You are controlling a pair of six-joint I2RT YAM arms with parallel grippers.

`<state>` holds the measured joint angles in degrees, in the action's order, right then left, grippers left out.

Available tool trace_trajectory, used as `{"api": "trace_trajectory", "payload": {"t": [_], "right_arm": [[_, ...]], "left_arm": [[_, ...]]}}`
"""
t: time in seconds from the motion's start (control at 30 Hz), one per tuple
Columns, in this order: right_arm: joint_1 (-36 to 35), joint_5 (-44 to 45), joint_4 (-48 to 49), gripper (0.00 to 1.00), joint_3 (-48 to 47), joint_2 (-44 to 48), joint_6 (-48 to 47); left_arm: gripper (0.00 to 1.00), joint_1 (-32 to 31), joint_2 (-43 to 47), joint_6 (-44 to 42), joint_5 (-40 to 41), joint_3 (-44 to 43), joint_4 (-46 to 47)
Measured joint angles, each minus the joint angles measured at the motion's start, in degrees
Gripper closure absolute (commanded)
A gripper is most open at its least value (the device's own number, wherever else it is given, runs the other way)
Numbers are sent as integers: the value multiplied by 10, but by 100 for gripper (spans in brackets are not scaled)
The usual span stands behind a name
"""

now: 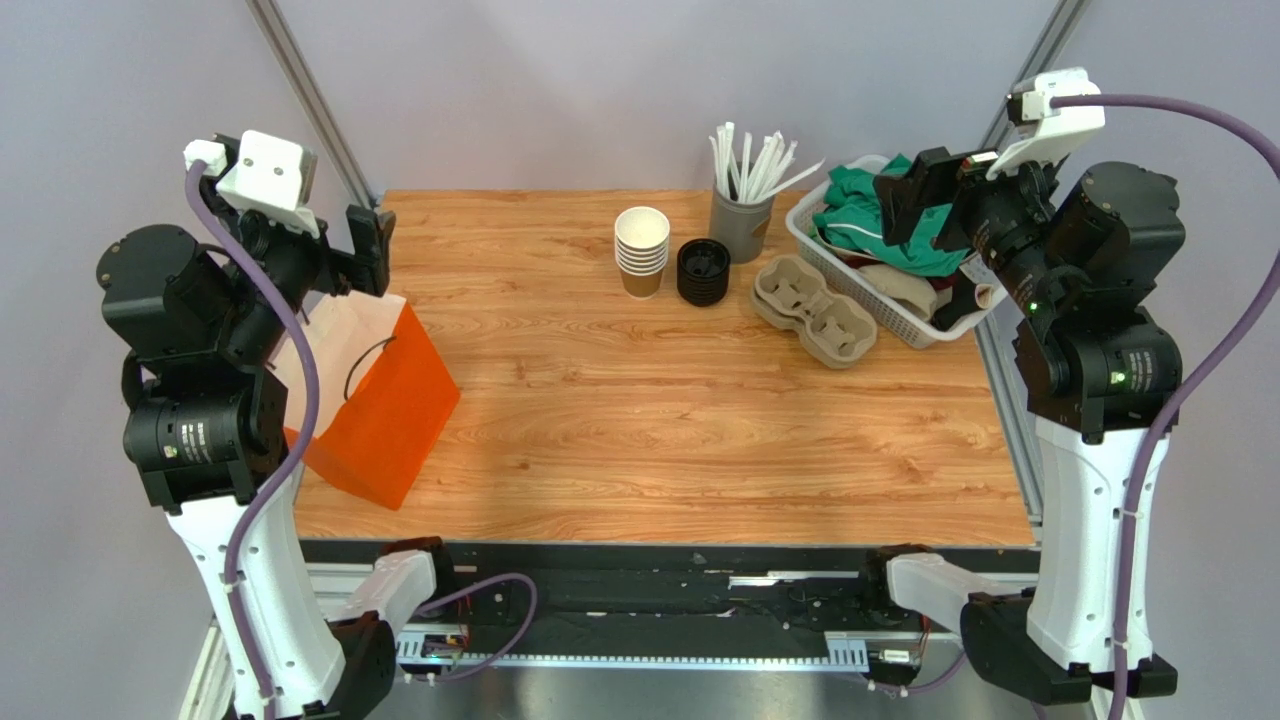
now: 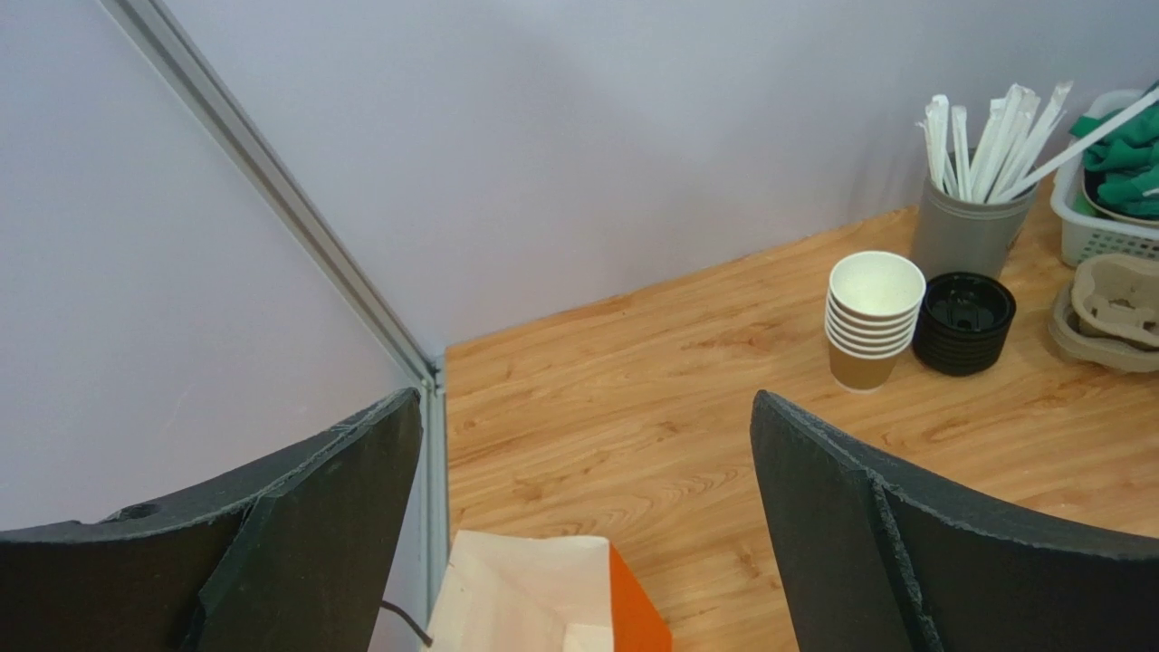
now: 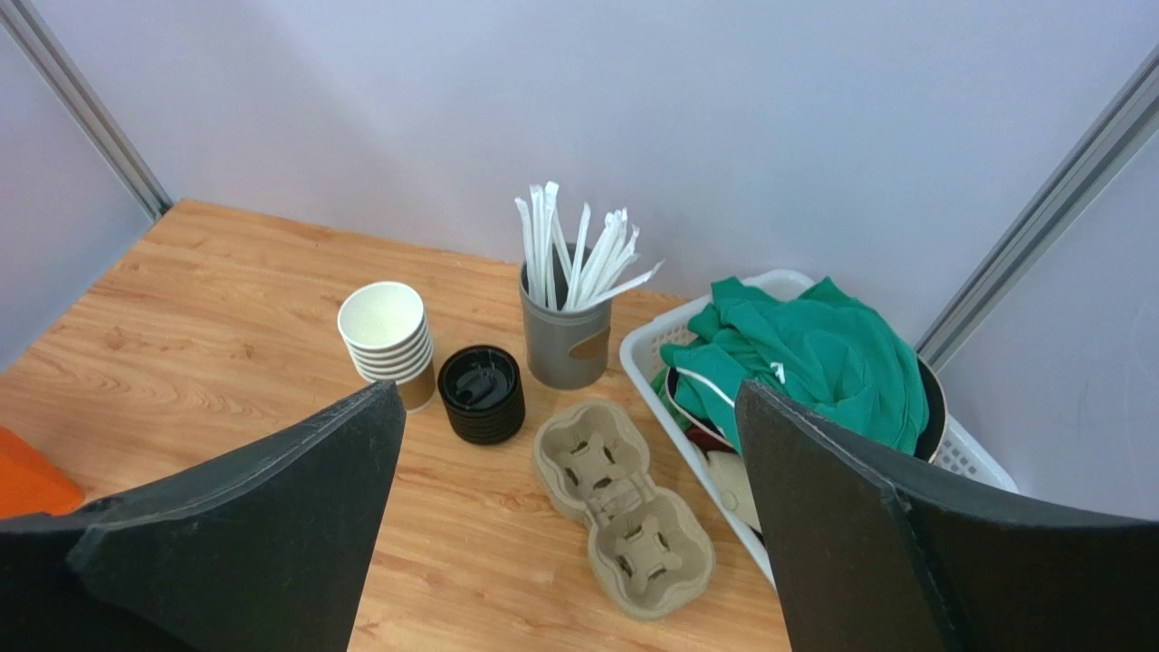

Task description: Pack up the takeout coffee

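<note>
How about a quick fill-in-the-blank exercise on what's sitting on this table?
1. The bag by the left arm is ____ in colour.
2. The cloth in the white basket is ____ in colour.
3. The stack of black lids sits between the cardboard carrier and the stack of paper ____.
4. The left gripper and the right gripper both have their jaws ____.

Missing words: orange; green; cups; open.
</note>
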<state>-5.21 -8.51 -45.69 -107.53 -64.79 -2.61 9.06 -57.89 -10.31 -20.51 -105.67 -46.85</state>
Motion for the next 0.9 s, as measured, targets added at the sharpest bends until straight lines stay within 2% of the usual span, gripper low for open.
{"api": "trace_trajectory", "payload": {"t": [0.37,0.57,0.77,0.9], "right_arm": [[0,-15,-15,1,14,-4,-19],[0,-21,8,1,113,6,-43],[0,-20,34,1,212,4,-56],[0,-20,57,1,255,4,-59]], "left_arm": [[1,0,2,-12,-55,34,-12],[1,0,3,-34,-94,62,-20],[1,0,-8,-38,-78,111,-4],[1,0,-48,-37,-53,119,14]]}}
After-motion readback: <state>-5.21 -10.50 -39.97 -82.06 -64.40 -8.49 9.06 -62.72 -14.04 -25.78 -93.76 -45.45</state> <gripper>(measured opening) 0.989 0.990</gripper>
